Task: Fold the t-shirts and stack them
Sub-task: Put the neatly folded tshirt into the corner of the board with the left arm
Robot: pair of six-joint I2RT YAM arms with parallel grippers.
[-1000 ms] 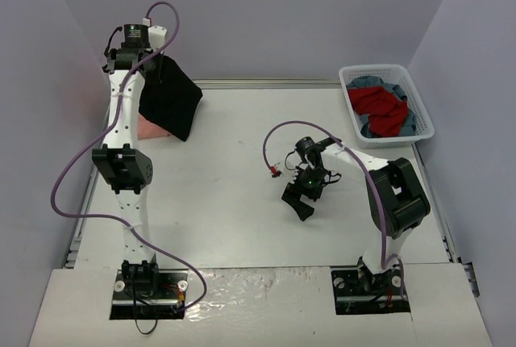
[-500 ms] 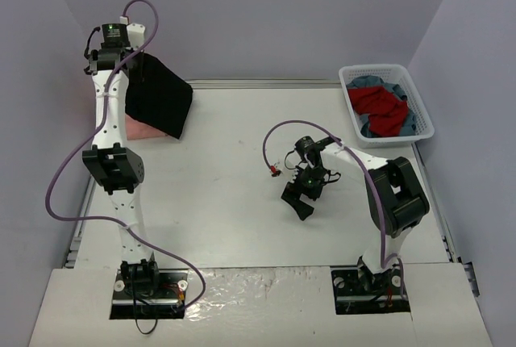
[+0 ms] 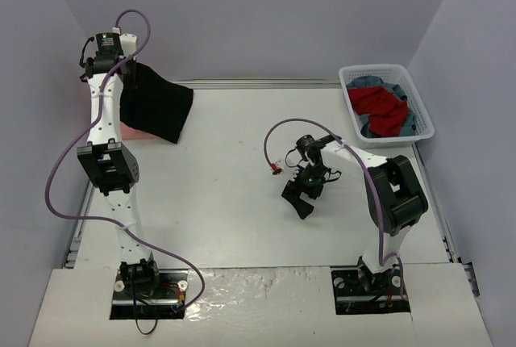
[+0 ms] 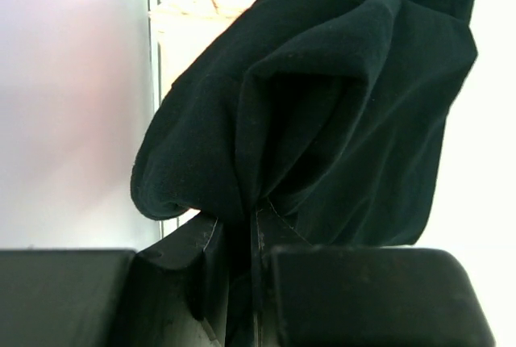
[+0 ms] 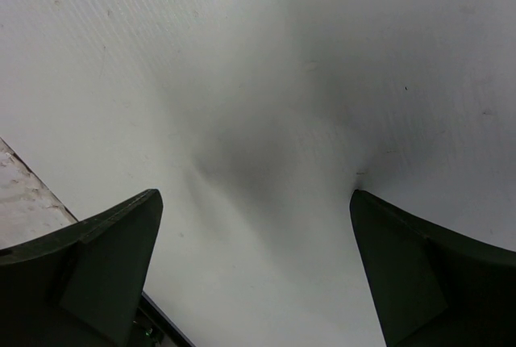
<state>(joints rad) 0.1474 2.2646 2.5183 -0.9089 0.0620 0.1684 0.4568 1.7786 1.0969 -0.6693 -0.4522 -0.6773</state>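
Note:
A folded black t-shirt (image 3: 157,105) hangs from my left gripper (image 3: 131,67), raised at the table's far left corner. In the left wrist view the jaws are shut on a bunched edge of the black t-shirt (image 4: 322,105), which drapes downward. Beneath it a salmon-pink t-shirt (image 3: 135,131) lies on the table, mostly hidden by the black cloth. My right gripper (image 3: 301,199) stands open low over bare table near the middle. The right wrist view shows its fingers (image 5: 89,270) wide apart with nothing between them.
A white basket (image 3: 419,97) at the back right holds red and blue-grey clothes (image 3: 381,109). Purple cables loop from both arms. Walls close in the left, back and right sides, and the table's left edge (image 3: 81,218) runs beside the left arm.
My left arm has swung left, carrying the black t-shirt over the pink one. The right arm has stayed still.

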